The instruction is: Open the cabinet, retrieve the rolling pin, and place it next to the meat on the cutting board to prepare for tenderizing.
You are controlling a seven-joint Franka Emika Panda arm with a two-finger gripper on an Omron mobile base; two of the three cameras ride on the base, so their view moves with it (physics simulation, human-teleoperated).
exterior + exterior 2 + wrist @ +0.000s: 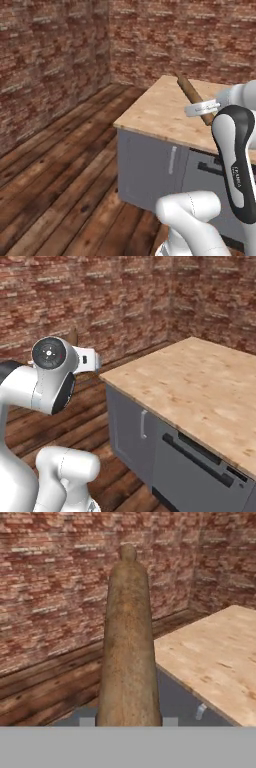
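Big pale wooden counter on grey cabinet fronts ahead, with no board or meat on the part in view, so the placement spot remains to be found. The long brown wooden rolling pin juts forward from the gripper, clenched around it, aloft beside the counter's corner. Gripped low down, its far end could clip the counter edge or twist loose.

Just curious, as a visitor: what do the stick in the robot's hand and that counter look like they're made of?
Rolling pin: apparently wood, matte brown with grainy streaks. Countertop: looks like light wood, pale planks with visible grain; the cabinet fronts below look like smooth grey painted panels.
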